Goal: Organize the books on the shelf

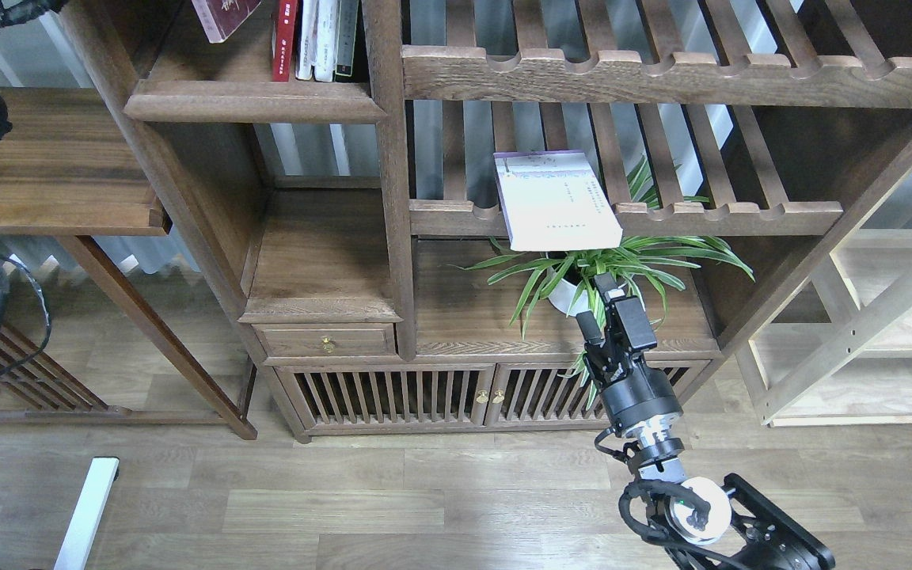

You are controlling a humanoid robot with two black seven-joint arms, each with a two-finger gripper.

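Shelf (254, 101) left half bare; lavender book (555, 202) overhangs slatted rack (725, 218) edge.

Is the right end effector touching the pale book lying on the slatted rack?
Apart. The head view shows the right end effector below the pale book, with plant leaves in the gap between them.

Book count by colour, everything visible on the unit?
Bright red upright book: 1
Dark maroon tilted book: 1
White upright books: 2
Dark-spined upright book: 1
Pale lavender-white book lying on the slatted wooden rack: 1
Total: 6
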